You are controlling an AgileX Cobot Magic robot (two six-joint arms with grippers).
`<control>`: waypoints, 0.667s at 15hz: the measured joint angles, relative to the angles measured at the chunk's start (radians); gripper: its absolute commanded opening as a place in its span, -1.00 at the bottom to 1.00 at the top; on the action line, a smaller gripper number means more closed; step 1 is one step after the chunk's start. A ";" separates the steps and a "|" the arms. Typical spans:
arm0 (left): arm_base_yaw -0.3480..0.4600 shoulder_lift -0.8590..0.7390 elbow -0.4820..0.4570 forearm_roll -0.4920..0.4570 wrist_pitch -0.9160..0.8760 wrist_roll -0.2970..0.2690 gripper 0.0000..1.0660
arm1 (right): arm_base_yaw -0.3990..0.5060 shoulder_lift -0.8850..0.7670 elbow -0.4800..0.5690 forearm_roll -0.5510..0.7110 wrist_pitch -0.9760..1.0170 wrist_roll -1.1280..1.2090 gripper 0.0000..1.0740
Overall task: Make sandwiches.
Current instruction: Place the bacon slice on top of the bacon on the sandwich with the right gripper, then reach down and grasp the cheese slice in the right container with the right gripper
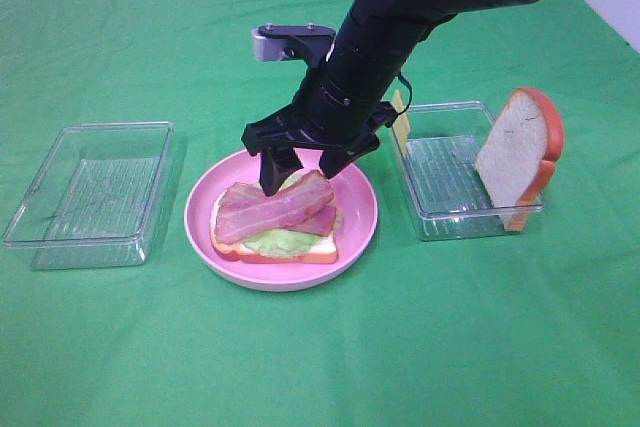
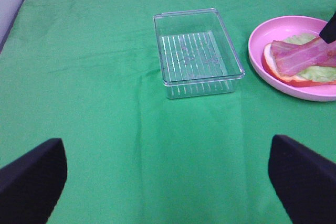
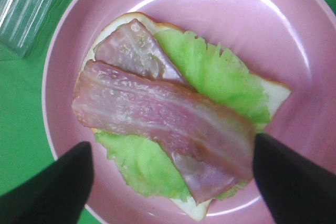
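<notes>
Hovering with jaws spread and empty over the reddish-pink bacon strips: black right gripper, likely leaving the half-built sandwich flat on the round pink plate, frame centre. Propped upright in the clear plastic tray at right, easy to pinch: second white bread slice. Hanging wide open, empty: left gripper. No readable writing.

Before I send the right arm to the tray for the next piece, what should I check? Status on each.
1. Right end effector open, nothing gripped: ok.
2. Bacon lying flat over the lettuce, inside the plate: not yet flat, right end still raised.
3. Bread slice leaning upright in the right tray, reachable edge exposed: ok.
4. Cheese in that tray, visible beside the arm: ok.
5. Left end effector open, away from the plate: ok.
</notes>
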State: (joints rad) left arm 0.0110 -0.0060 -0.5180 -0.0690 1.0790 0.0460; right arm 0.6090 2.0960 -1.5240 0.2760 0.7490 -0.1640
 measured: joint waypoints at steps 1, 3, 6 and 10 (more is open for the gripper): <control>0.000 0.000 0.000 0.000 0.000 0.000 0.83 | 0.000 -0.008 0.000 -0.002 0.005 0.002 0.84; 0.000 0.000 0.000 0.000 0.000 0.000 0.83 | 0.000 -0.046 0.000 -0.002 0.007 0.028 0.84; 0.000 0.000 0.000 0.000 0.000 0.000 0.83 | 0.000 -0.101 0.000 -0.003 0.016 0.055 0.84; 0.000 0.000 0.000 0.000 0.000 0.000 0.83 | -0.104 -0.134 -0.115 -0.008 0.104 0.133 0.84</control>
State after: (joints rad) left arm 0.0110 -0.0060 -0.5180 -0.0690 1.0790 0.0460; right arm 0.5050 1.9620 -1.6390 0.2680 0.8530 -0.0310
